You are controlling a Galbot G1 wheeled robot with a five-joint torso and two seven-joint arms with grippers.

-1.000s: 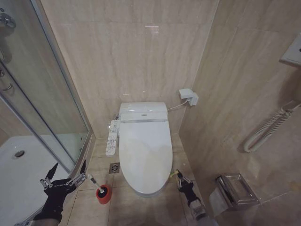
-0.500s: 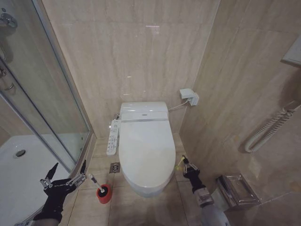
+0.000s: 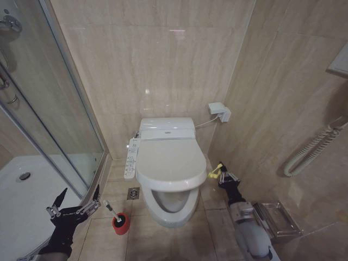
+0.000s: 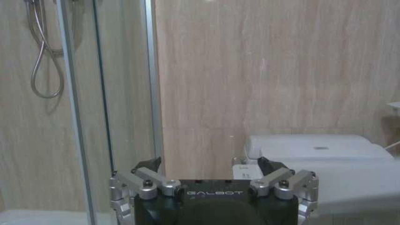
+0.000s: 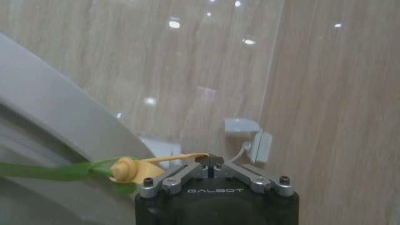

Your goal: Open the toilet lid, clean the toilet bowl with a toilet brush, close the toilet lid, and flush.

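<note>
The toilet lid (image 3: 171, 162) is tilted up at its front, and the toilet bowl (image 3: 169, 202) shows beneath it. My right gripper (image 3: 220, 173) is beside the lid's right edge, shut on a yellow tab (image 5: 127, 168) tied to a green band (image 5: 44, 171) that runs to the lid (image 5: 56, 131). The toilet brush (image 3: 110, 210) stands in its red cup (image 3: 120, 223) on the floor left of the bowl. My left gripper (image 3: 74, 202) hangs open low on the left, close to the brush handle and not touching it. In the left wrist view its fingers (image 4: 142, 179) are spread, with the toilet (image 4: 322, 152) beyond.
A glass shower door (image 3: 54, 114) and a white shower tray (image 3: 24, 190) fill the left side. A remote panel (image 3: 129, 157) hangs off the toilet's left side, above a floor drain (image 3: 133, 193). On the right wall are a metal paper holder (image 3: 274, 218), a coiled hose (image 3: 307, 152) and a socket (image 3: 219, 112).
My right gripper has risen and moved back along the toilet's right side, pulling the lid's front edge up. The bowl has come into sight. The left arm has not moved.
</note>
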